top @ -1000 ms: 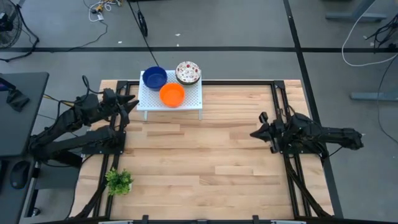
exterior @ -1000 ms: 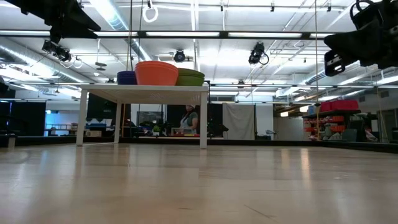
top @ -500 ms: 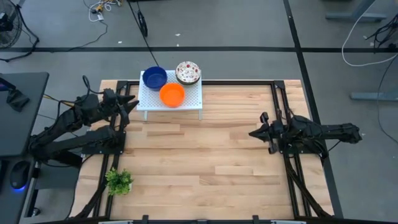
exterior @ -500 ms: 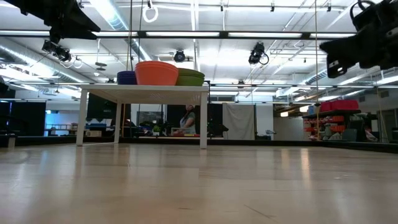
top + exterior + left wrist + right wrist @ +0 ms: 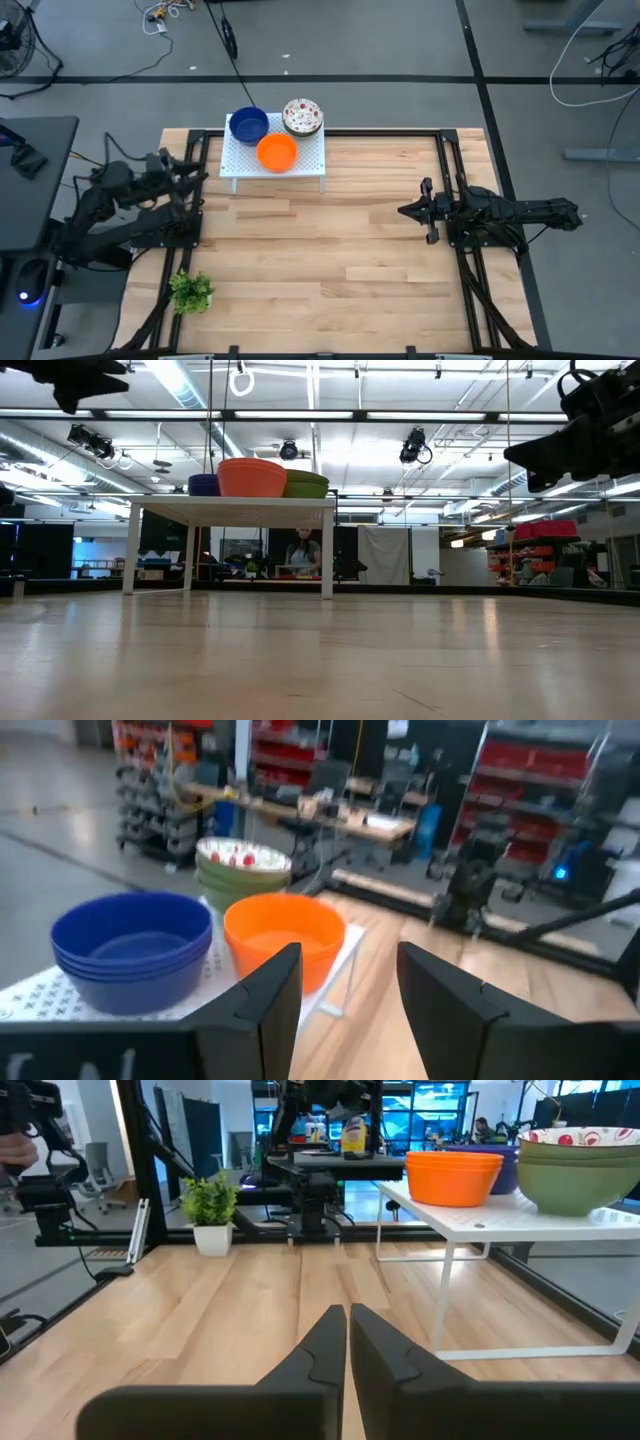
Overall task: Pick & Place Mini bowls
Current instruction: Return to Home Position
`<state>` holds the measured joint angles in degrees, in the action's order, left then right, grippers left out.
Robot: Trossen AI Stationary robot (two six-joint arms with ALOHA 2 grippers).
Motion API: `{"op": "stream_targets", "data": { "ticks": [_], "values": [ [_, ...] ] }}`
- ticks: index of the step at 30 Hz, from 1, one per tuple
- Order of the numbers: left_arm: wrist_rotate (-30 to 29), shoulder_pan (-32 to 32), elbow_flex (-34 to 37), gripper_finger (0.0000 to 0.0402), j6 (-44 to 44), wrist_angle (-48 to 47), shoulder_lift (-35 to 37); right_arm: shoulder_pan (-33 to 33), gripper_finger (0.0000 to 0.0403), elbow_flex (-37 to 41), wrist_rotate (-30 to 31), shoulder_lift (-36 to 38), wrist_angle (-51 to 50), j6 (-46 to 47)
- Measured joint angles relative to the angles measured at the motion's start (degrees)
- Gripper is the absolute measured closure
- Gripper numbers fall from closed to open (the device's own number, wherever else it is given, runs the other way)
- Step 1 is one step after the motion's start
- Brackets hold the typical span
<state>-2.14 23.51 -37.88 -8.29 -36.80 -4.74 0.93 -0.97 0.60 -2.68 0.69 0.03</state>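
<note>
Overhead, a wooden table (image 5: pixel 340 260) has a white perforated rack (image 5: pixel 300 170) at its far edge, left of centre. All the mini bowls in view are on the rack in three stacks: blue bowls (image 5: pixel 248 126) at the far left corner, speckled bowls (image 5: pixel 302 117) at the far right corner, and orange bowls (image 5: pixel 277 152) just in front, between the two. A small green plant (image 5: pixel 190 290) stands at the near left corner of the table, well apart from the rack. The left gripper (image 5: pixel 348 965) sits by the table's left edge, near the rack's left end but not touching it. Its fingers are spread apart and hold nothing, and its wrist camera looks across at all three stacks. The right gripper (image 5: pixel 347 1315) hangs in the air over the table's right side, well apart from the rack, with its fingers pressed together and empty. With the bowls sorted by colour, the job looks nearly finished, and the step in hand appears to be parking both arms. To do that well, the left arm, being the closer one, should draw straight back from the rack rather than swing past it, since a knock to the rack's edge could topple the stacks. Both arms should then settle slowly over their own sides.
</note>
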Motion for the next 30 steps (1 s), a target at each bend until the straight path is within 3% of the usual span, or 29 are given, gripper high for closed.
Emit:
{"op": "stream_targets", "data": {
  "ticks": [3,6,10,14,20,30],
  "values": [
    [0.6,0.0,2.1,0.0232,0.0,-0.4,4.7,0.0,0.0378,0.0,0.0,0.0,0.0,0.0],
    [1.5,-0.1,3.4,0.0234,0.2,-1.5,4.3,0.0,0.0378,0.0,0.0,0.0,0.0,0.0],
    [4.2,-0.1,5.1,0.0254,0.9,4.0,3.2,0.0,0.0378,0.0,0.0,0.0,0.1,0.0],
    [6.4,-0.1,7.9,0.0304,0.7,13.6,3.6,0.0,0.0378,0.0,0.0,0.0,0.1,0.0],
    [13.9,-0.1,17.4,0.0393,2.5,27.0,3.4,0.0,0.0377,0.0,0.0,0.0,0.1,0.0],
    [12.8,-5.7,33.9,0.0398,1.1,46.5,3.3,0.0,0.0376,0.0,0.0,0.0,0.1,0.0]
  ]
}}
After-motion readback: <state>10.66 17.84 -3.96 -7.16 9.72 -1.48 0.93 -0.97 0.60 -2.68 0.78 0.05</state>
